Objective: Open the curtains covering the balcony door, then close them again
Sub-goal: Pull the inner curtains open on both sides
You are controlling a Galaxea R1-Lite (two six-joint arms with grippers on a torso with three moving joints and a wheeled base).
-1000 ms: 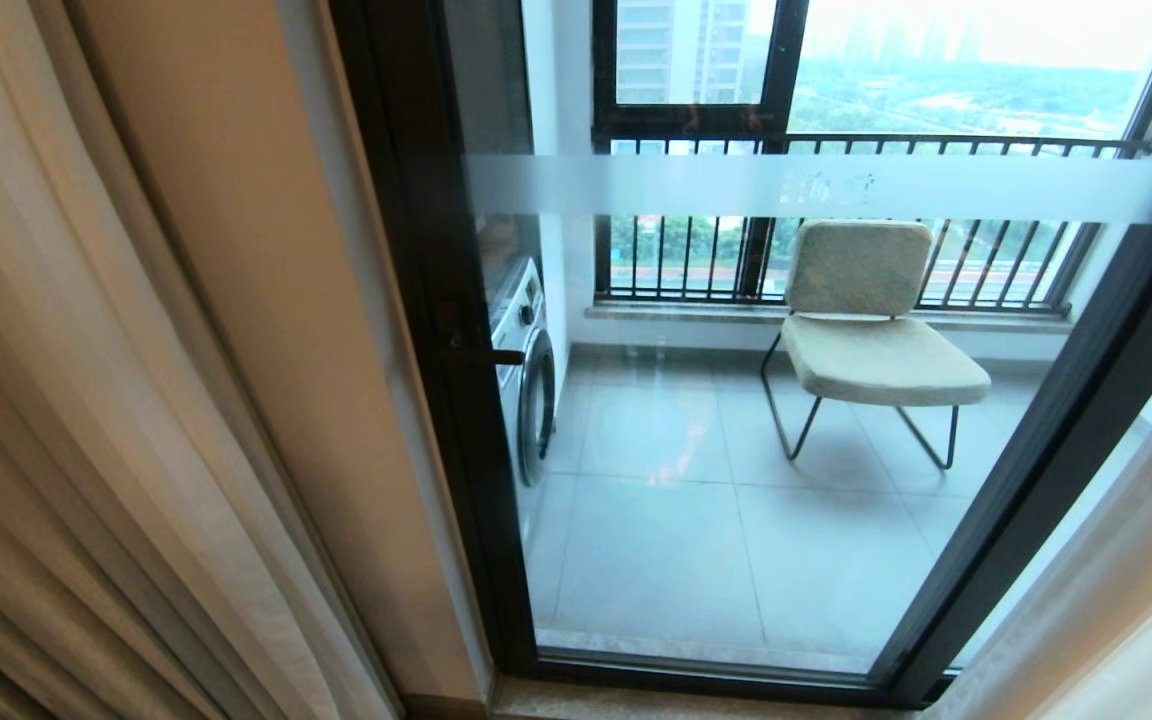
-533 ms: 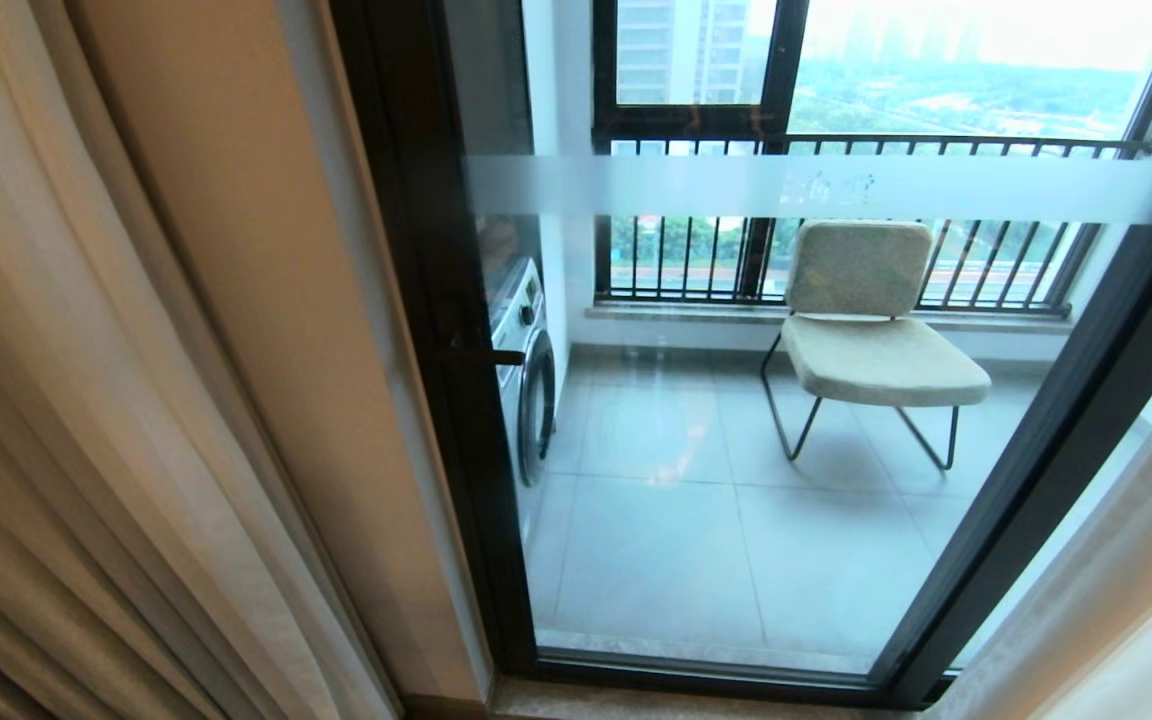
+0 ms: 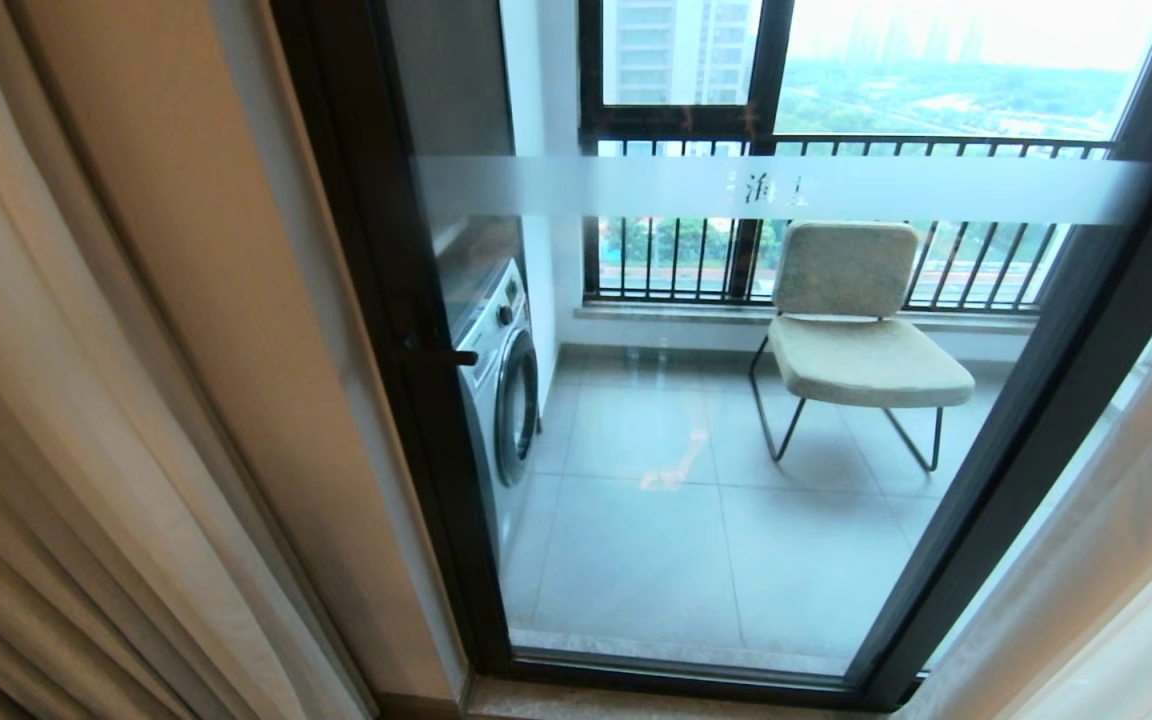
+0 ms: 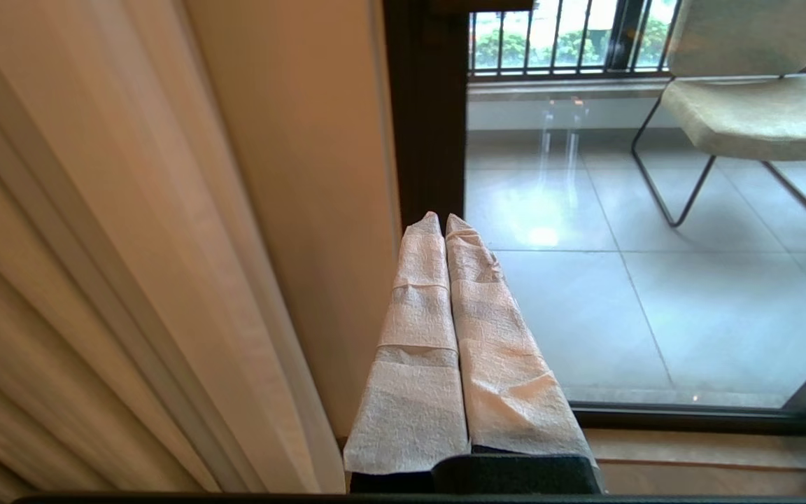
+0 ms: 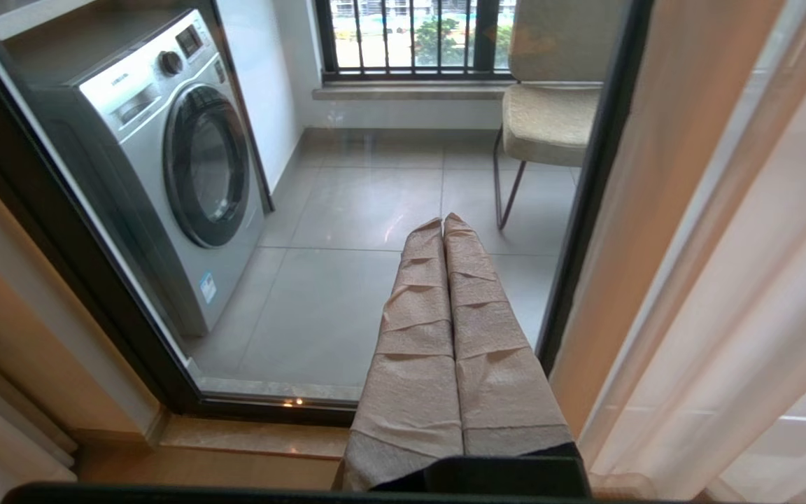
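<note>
- The thick cream-beige pleated curtains [image 3: 86, 420] hung gathered beside the left gripper [image 4: 443, 222], their hemmed vertical edge close alongside its paper-wrapped fingers [image 4: 417, 350] without visibly touching them.
- A thin white see-through curtain layer [image 5: 718, 280] hung just beside the right gripper [image 5: 443, 224], on its outer side.
- Between those two edges the tall clear-glass balcony door in its thick black frame [image 3: 416, 330] stood uncovered straight ahead of both grippers, with a frosted white horizontal strip [image 3: 786, 190] across the glass.
- Both grippers had their fingers pressed together, holding nothing, pointing at the glass with open room in front of each tip.
- Beyond the glass stood a silver front-loading washing machine [image 5: 165, 154], a beige cushioned chair on thin black metal legs [image 3: 856, 340], and a grey tiled floor [image 3: 696, 540].
</note>
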